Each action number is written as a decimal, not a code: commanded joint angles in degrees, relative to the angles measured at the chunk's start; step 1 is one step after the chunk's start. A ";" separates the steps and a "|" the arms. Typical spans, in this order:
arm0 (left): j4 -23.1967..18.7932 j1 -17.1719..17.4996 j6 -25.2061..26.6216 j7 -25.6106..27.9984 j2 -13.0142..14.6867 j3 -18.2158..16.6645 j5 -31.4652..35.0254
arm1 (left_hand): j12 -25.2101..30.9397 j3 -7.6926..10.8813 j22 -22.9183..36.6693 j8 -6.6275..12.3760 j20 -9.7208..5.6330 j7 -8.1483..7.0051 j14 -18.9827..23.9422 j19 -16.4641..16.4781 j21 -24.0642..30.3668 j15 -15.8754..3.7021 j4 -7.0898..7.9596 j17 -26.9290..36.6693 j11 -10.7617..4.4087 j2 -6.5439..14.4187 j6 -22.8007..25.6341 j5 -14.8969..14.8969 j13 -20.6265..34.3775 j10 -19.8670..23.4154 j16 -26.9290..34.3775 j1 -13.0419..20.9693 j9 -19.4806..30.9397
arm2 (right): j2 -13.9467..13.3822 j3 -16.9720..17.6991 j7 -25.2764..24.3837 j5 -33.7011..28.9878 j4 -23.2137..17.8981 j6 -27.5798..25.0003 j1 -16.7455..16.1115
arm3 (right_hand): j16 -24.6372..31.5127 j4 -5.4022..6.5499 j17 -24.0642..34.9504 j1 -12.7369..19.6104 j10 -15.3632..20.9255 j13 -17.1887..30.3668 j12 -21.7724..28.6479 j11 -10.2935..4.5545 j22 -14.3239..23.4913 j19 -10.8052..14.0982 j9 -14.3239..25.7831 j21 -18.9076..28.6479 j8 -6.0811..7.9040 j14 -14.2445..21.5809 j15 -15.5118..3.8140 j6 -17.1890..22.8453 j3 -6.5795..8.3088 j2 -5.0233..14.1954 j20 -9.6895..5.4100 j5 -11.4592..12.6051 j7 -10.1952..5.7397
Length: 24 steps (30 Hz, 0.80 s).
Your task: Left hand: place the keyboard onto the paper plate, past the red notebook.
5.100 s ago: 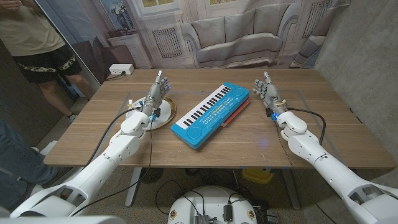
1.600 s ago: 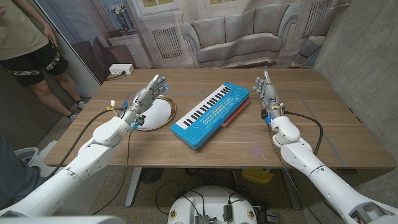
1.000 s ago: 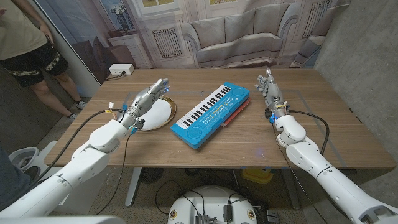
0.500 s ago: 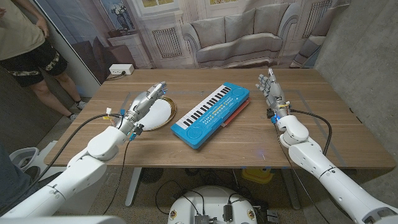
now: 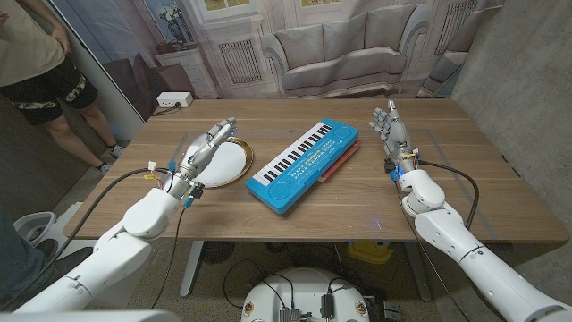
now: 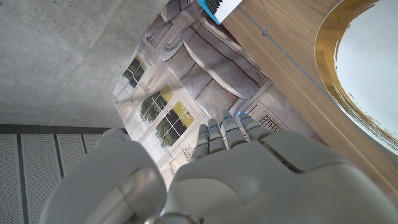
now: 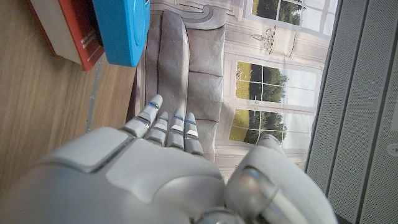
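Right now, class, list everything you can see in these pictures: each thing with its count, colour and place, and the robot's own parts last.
table: one, brown wood, bears everything below.
keyboard: one, blue with white and black keys, table's middle, lying slantwise, its far end on the notebook.
red notebook: one, red cover, under the keyboard's far right end.
paper plate: one, white with a gold rim, left of the keyboard, nothing on it.
power strip: one, white, on the table's far left corner.
person: one, standing at far left, beige top, dark shorts.
left hand: one, grey, over the plate's left rim, holding nothing.
right hand: one, grey, fingers up, right of the keyboard, holding nothing.
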 commanded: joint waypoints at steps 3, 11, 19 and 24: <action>-0.85 2.39 -1.58 4.17 -1.66 -1.35 6.80 | 0.20 -0.14 0.26 0.36 -2.10 -0.19 0.74 -0.40 -0.04 -0.21 -0.19 0.11 0.00 0.14 0.96 0.02 0.14 0.66 0.30 0.68 0.22 | 0.19 0.45 0.71 0.40 -0.06 1.64 -0.86 | 0.27 -0.22 0.09 0.49 0.26 0.06 0.21 -0.15 0.21 0.32 0.21 -0.48 0.39 0.37 0.17 0.53 0.15 -0.01 -0.69 -0.25 -0.15; -1.46 3.11 -1.96 8.76 -3.70 -1.74 13.97 | 0.48 -0.31 0.26 0.71 -2.47 -0.51 1.83 0.44 0.22 -0.77 -0.46 0.12 -0.68 0.02 2.47 0.26 0.16 1.99 0.47 1.22 0.24 | -0.48 0.65 3.35 1.50 0.82 2.38 -0.59 | 0.26 -0.27 0.12 0.43 0.38 0.07 0.22 -0.12 0.22 0.37 0.22 -0.68 0.37 0.39 0.19 0.59 0.00 -0.15 -0.67 -0.33 -0.15; -1.67 3.40 -2.10 11.56 -5.42 -1.67 18.38 | 0.59 -0.57 0.26 0.89 -2.86 -1.04 2.68 1.46 0.50 -1.46 -0.64 0.13 -1.22 -0.20 3.55 0.60 0.18 2.91 0.54 1.55 0.25 | -0.48 1.19 4.40 2.55 1.54 3.09 -0.58 | 0.25 -0.31 0.14 0.34 0.42 0.07 0.20 -0.03 0.22 0.41 0.22 -0.86 0.40 0.41 0.21 0.76 -0.17 -0.33 -0.65 -0.40 -0.17; -0.07 2.46 -3.03 11.41 -5.00 -1.30 20.72 | 0.58 -0.76 0.26 1.00 -2.89 -1.48 3.17 2.09 0.66 -1.81 -0.74 0.14 -1.42 -0.40 4.23 0.82 0.19 3.27 0.58 1.71 0.26 | -0.12 1.17 4.20 1.70 2.23 4.45 -0.79 | 0.22 -0.33 0.14 0.32 0.39 0.08 0.18 -0.13 0.23 0.41 0.22 -0.99 0.38 0.39 0.24 0.76 -0.23 -0.36 -0.62 -0.43 -0.18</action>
